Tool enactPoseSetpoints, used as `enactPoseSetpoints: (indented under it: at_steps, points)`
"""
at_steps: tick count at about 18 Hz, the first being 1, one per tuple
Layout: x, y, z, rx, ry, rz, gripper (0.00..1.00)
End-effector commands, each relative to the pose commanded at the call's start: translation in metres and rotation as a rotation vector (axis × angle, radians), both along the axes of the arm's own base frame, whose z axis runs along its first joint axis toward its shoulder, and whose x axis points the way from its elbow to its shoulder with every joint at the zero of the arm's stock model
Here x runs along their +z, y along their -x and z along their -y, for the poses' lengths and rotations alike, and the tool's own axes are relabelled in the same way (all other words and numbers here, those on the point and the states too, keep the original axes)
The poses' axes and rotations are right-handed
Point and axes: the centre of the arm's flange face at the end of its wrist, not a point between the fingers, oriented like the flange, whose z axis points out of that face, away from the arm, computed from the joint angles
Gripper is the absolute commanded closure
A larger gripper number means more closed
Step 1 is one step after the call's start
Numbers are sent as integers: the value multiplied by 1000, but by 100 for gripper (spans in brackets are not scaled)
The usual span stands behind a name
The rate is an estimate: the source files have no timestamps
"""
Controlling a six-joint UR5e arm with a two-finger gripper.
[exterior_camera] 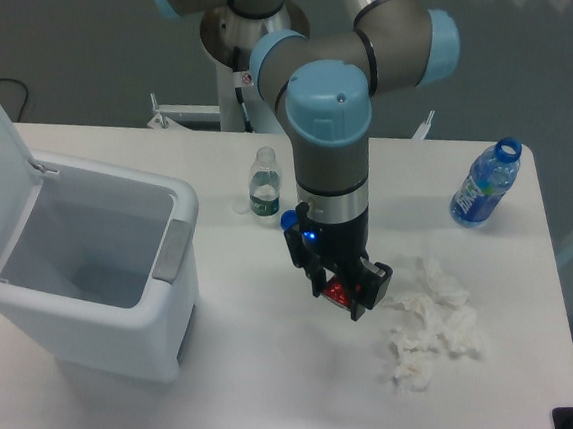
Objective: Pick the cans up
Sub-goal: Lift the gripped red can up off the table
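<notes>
Red crushed can (337, 293) clamped between the gripper (340, 291) fingers — lifted off the table (282, 375)

I read this as a robotics lab test bench. The arm's pedestal (249, 71) is bolted at the plain white table's (251, 392) twelve o'clock edge, against a bare grey floor. Staged props sit around: a white lidded bin (91, 268) at nine o'clock, a blue-labelled water bottle (485, 187) at two, tissue wads (427, 332) at four.
</notes>
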Motion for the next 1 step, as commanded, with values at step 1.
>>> enactPoseSetpoints:
  at_steps: [1]
  points:
    - [-1, -1, 0, -1, 2, 0, 40]
